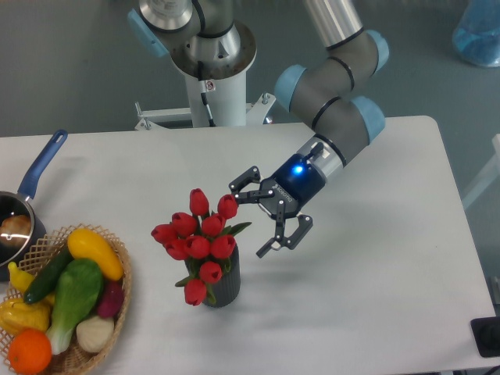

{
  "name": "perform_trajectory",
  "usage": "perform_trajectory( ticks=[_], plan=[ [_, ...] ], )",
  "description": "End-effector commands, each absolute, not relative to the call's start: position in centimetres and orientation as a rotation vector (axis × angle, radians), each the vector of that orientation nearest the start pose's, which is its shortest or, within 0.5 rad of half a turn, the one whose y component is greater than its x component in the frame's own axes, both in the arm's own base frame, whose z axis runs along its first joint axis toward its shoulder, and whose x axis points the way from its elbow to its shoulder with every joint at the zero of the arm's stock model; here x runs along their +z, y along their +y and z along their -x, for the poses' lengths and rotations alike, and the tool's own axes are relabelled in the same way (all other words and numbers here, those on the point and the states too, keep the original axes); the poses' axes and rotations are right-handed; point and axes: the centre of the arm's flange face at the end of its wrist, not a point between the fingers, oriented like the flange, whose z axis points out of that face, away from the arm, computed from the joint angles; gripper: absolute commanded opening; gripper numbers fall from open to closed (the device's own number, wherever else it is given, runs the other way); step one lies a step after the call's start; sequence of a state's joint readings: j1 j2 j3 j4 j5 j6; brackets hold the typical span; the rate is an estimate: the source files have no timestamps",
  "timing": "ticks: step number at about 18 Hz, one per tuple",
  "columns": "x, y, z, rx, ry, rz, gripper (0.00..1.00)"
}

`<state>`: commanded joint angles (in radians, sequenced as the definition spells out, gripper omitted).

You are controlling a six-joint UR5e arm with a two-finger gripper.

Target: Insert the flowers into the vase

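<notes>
We are looking down on a white tabletop (pixel 391 312) with rounded corners, evenly lit and showing only soft shadows. Beyond its far edge a dull grey-green floor (pixel 70 70) is stretching away. At the top right corner a translucent blue object (pixel 478 31) is sitting on that floor, partly cut off.

Red flowers (pixel 199 238) (green leaves), dark grey ribbed vase (pixel 224 288), white table (pixel 375 273).

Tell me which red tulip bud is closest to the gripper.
The bud at the upper right of the flowers, just left of the open gripper. The other buds sit further left or lower, above the vase.
</notes>
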<state>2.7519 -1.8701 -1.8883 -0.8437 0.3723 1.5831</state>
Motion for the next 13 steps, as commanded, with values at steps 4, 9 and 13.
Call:
perform_trajectory(
  ticks=[4, 9, 13],
  plan=[
    [35.3, 37.8, 44.4, 0.013, 0.449, 2.015, 1.00],
    [39.5, 31.8, 49.5, 0.151, 0.242, 2.168, 1.00],
    [43.0, 27.1, 50.4, 0.354, 0.187, 2.356, 1.00]
  ],
)
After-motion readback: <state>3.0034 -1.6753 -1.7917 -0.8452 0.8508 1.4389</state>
